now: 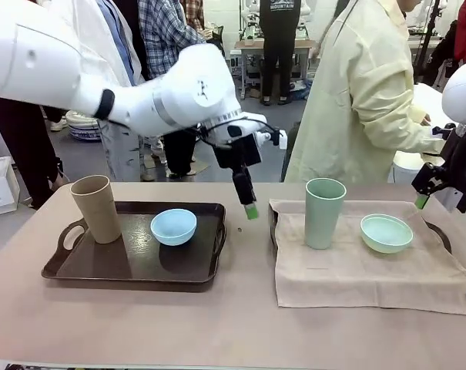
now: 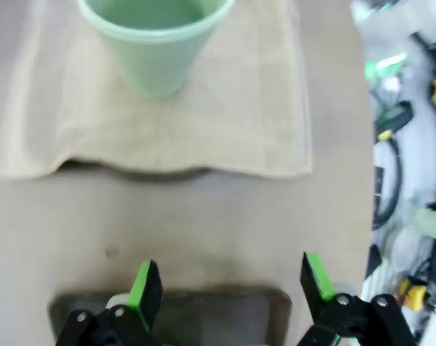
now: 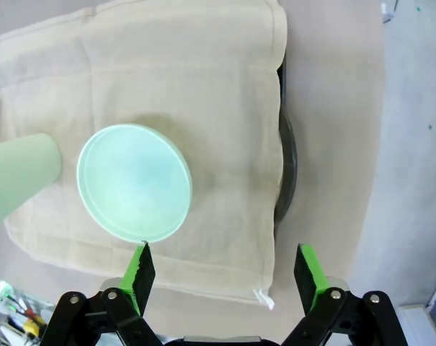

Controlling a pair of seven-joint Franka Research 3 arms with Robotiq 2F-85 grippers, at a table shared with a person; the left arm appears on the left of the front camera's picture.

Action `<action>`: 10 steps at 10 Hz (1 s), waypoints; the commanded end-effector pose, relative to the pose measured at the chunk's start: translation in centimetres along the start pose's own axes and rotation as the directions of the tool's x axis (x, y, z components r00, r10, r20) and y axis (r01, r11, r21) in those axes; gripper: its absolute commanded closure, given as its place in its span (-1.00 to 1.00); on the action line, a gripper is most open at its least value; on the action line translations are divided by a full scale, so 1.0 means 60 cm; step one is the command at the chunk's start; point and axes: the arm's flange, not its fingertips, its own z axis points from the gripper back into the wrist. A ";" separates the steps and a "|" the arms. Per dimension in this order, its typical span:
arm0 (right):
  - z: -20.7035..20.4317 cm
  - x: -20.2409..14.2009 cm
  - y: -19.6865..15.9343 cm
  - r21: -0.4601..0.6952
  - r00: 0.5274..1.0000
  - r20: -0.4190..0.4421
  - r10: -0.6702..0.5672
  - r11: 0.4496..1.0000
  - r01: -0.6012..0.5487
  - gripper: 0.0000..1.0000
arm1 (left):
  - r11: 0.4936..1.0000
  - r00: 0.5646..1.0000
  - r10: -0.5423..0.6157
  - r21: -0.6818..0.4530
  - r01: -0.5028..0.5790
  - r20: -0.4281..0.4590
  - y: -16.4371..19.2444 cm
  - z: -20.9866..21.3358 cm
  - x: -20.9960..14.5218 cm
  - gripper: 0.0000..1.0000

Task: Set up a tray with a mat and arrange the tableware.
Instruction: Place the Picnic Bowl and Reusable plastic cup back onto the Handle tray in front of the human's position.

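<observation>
- My left tool (image 1: pixel 250 208) hung released and empty above the bare worktop (image 1: pixel 240 316), between the two trays.
- My right tool (image 3: pixel 225 268) stood spread wide, gripping nothing, over an edge of the mat (image 3: pixel 203 79) near the pale green bowl (image 3: pixel 134 182).
- The pale green tumbler (image 1: pixel 324 213) and that bowl stood apart on the mat, which covered the right tray (image 3: pixel 286 158).
- The tan-brown tumbler (image 1: pixel 96 208) and pale blue bowl (image 1: pixel 173 227) sat in the left tray (image 1: pixel 132 266).
</observation>
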 end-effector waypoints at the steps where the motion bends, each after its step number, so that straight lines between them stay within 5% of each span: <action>1: 0.026 -0.020 0.006 -0.003 0.995 0.003 0.100 0.995 -0.100 -1.00 | 0.989 0.985 0.143 0.058 -0.138 -0.098 -0.014 0.045 0.017 -1.00; 3: 0.051 -0.032 0.019 0.002 0.993 0.022 0.119 0.993 -0.119 -1.00 | 0.921 0.922 0.360 0.208 -0.328 -0.142 -0.020 0.088 0.015 -1.00; 6: 0.069 -0.030 0.025 0.012 0.994 0.030 0.104 0.994 -0.105 -1.00 | 0.742 0.793 0.597 0.457 -0.491 -0.118 -0.046 0.135 0.025 -1.00; 7: 0.066 -0.017 0.025 0.027 0.994 0.017 0.111 0.993 -0.112 -1.00 | 0.743 0.818 0.574 0.451 -0.495 -0.048 -0.051 0.144 0.028 -1.00; 8: 0.075 -0.030 0.026 0.000 0.994 0.039 0.104 0.995 -0.104 -1.00 | 0.800 0.852 0.516 0.403 -0.445 -0.086 -0.033 0.135 0.011 -1.00; 10: 0.075 -0.030 0.026 0.000 0.994 0.039 0.104 0.995 -0.104 -1.00 | 0.800 0.852 0.516 0.403 -0.445 -0.086 -0.033 0.135 0.011 -1.00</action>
